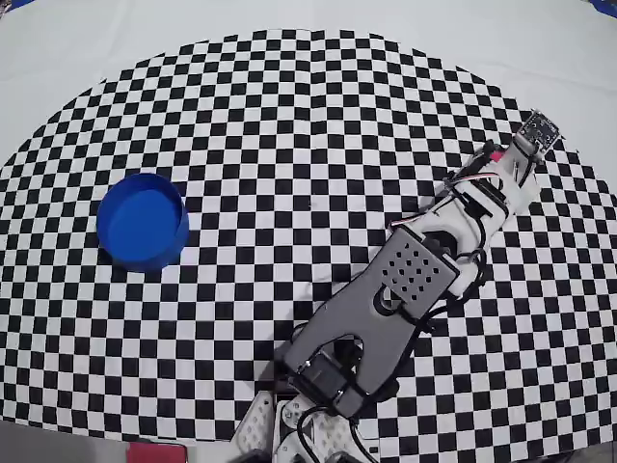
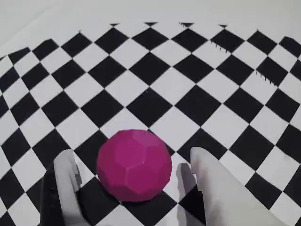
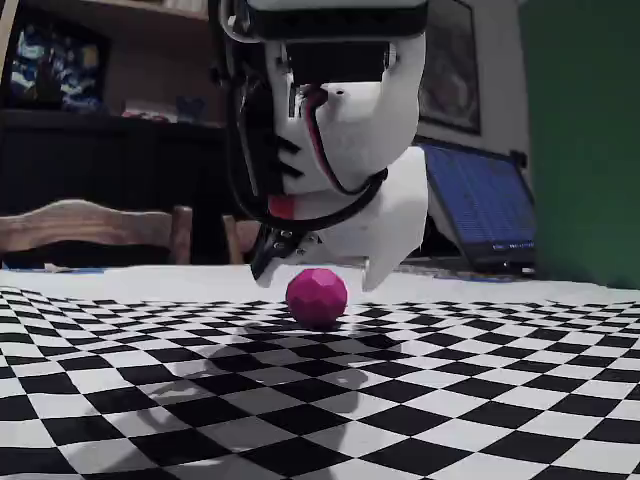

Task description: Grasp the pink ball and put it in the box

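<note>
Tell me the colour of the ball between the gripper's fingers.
Magenta pink, matte and faceted. The ball shows best in the wrist view.

pink ball (image 2: 134, 165): I see a matt, faceted surface, plastic-looking.
box (image 1: 143, 221): smooth blue plastic by my view, slight sheen.
end effector (image 2: 134, 181): white fingers (image 2: 214, 188), matt plastic.
bench (image 1: 289, 125): flat checkered cloth or paper cover, matt.
</note>
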{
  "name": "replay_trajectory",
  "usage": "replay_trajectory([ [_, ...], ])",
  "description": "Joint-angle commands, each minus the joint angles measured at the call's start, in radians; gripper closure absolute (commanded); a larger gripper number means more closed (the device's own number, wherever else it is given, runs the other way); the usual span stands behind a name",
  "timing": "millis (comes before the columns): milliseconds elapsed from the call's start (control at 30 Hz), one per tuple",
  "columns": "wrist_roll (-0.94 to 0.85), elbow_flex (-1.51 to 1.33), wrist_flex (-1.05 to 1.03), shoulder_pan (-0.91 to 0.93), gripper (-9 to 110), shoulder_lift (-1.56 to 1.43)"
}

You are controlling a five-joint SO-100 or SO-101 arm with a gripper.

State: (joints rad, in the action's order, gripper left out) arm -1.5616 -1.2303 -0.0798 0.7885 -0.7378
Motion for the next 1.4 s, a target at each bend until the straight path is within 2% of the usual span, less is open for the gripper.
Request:
replay_trajectory([
  [0, -0.006, 0.060, -0.003, -0.003, 73, -0.003],
  [1367, -0.006, 0.238, -0.025, 0.006, 73, 0.137],
])
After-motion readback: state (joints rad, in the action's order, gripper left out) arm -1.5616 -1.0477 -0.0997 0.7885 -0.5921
